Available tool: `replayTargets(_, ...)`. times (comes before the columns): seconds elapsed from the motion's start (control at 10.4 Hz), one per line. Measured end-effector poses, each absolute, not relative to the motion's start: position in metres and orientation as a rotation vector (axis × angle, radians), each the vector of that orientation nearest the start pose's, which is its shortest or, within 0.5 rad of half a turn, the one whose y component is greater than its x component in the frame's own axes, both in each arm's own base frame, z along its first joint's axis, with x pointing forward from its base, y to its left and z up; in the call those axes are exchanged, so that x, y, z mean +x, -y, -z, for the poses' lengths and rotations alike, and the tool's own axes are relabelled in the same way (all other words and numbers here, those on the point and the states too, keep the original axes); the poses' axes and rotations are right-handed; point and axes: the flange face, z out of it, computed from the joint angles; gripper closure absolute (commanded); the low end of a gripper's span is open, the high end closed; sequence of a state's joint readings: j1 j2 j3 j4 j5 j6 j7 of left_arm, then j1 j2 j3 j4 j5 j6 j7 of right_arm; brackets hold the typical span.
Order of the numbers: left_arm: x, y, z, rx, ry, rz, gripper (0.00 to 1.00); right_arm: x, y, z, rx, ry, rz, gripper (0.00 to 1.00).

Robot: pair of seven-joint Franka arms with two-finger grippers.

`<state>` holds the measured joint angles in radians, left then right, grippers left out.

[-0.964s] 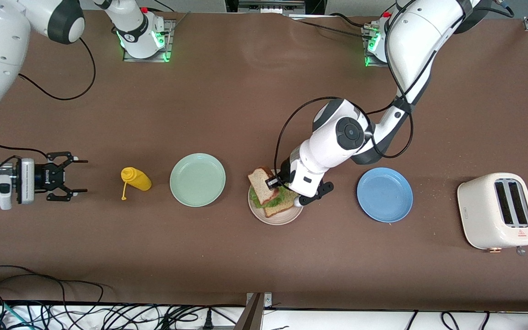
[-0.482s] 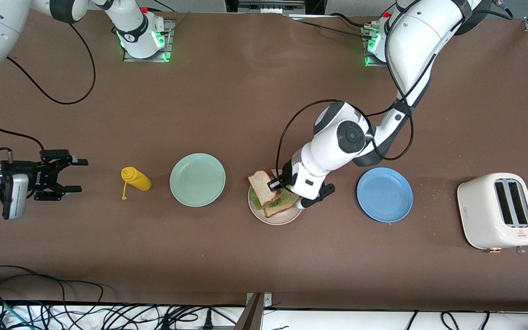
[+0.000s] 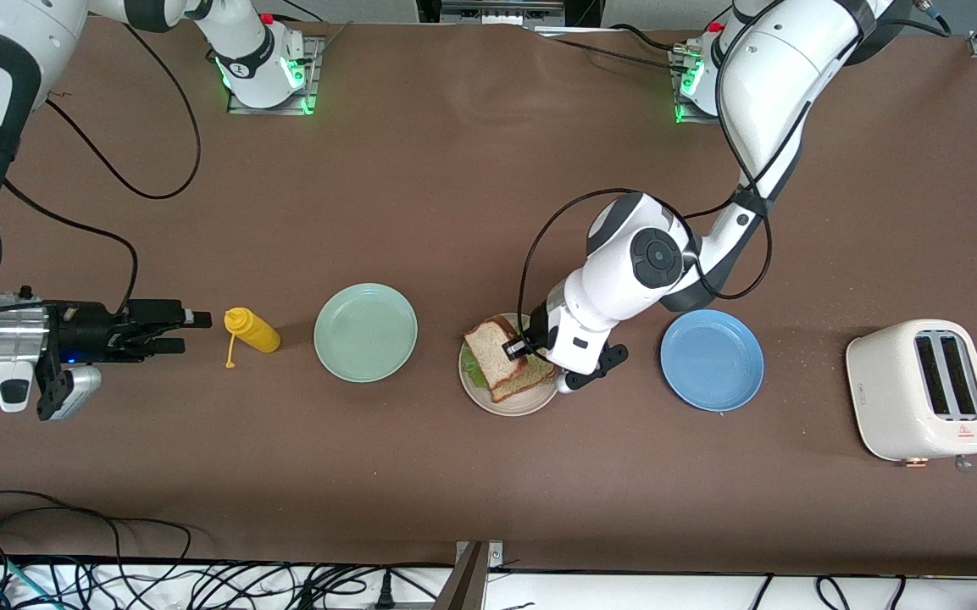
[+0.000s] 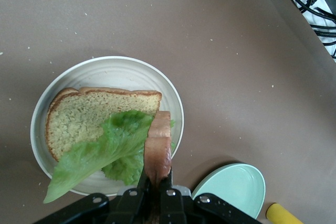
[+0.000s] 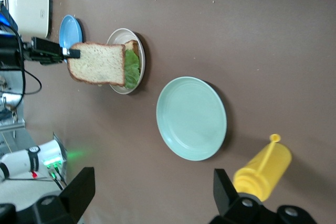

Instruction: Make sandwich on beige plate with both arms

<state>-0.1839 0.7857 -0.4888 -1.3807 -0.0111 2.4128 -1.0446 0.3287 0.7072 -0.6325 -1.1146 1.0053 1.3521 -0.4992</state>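
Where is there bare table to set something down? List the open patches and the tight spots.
Open: the wide stretch between the robot bases and the row of plates; the strip between the blue plate and the toaster.
Tight: the beige plate, where the left gripper holds a toast slice above the lettuce; and the mustard bottle, with the right gripper beside it.

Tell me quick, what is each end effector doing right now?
Left end effector: closed on the top square brown toast slice, over the round beige plastic plate.
Right end effector: open, empty, by the yellow squeeze bottle.

Brown table (image 3: 454,169); cables (image 3: 115,585) apparently along its edge.
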Motion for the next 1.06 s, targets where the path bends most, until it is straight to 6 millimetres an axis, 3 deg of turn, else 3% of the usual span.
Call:
replayTargets(0.19,0.645,0.400,-0.314,-3.457,0.991,-0.068,0.96,0.703,-0.036,-0.473,-2.420,0.342,-0.104,0.00)
replayTargets(0.39,0.645,0.399,-0.308,-3.451,0.991,-0.078,0.74,0.697,-0.034,-0.487,-2.433,0.326,-0.118,0.00)
replayTargets(0.58,0.647,0.394,-0.301,-3.436,1.000,-0.083,0.63,0.685,-0.040,-0.499,-2.498,0.299,-0.205,0.00)
replayTargets(0.77,0.648,0.384,-0.284,-3.400,1.011,-0.099,0.56,0.666,-0.055,-0.524,-2.657,0.257,-0.302,0.00)
replayTargets(1.06,0.647,0.371,-0.262,-3.355,1.022,-0.120,0.50,0.620,-0.085,-0.565,-2.943,0.117,-0.421,0.00)
